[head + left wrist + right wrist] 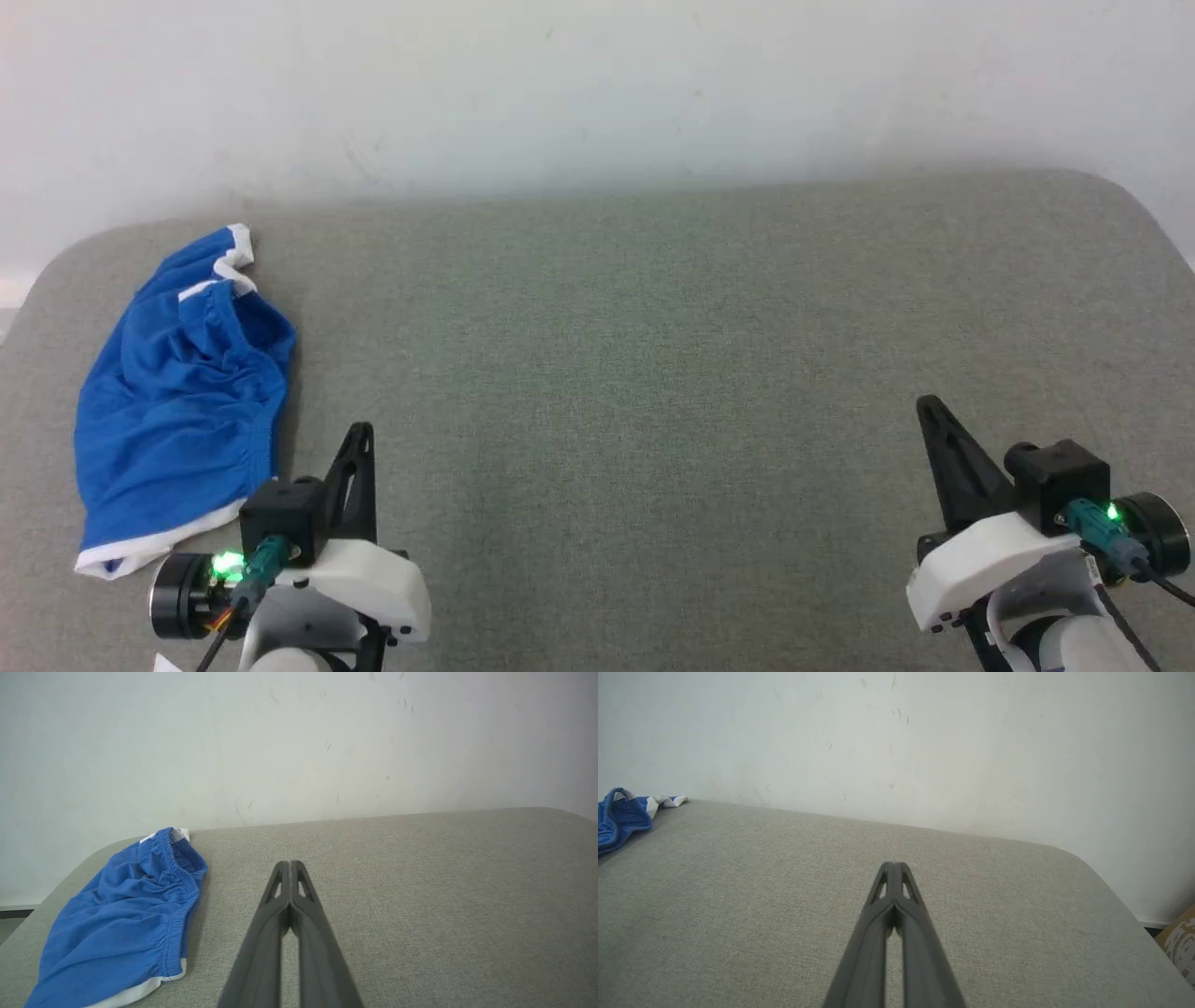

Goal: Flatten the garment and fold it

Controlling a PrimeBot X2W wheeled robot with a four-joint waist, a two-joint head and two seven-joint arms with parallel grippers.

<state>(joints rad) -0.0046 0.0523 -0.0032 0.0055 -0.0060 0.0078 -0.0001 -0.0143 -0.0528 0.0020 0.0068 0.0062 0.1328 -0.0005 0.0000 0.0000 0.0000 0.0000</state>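
The bright blue shorts [182, 401] lie crumpled at the far left of the grey padded table [653, 355], white hem trim showing at the near and far ends. In the left wrist view the shorts [126, 924] lie left of the fingers, with the gathered waistband facing them. My left gripper [362, 431] hovers just right of the shorts, shut and holding nothing; its tips [290, 864] meet. Far to the right, my right gripper [926, 403] is shut too, its tips [893, 864] together over bare fabric. A corner of the shorts [621, 814] shows at the left edge of the right wrist view.
A pale scuffed wall [597, 84] runs close behind the table's far edge. The table's corners are rounded. Beyond the right corner, something tan with a pattern [1181, 942] stands on the floor. Bare grey surface stretches between the two grippers.
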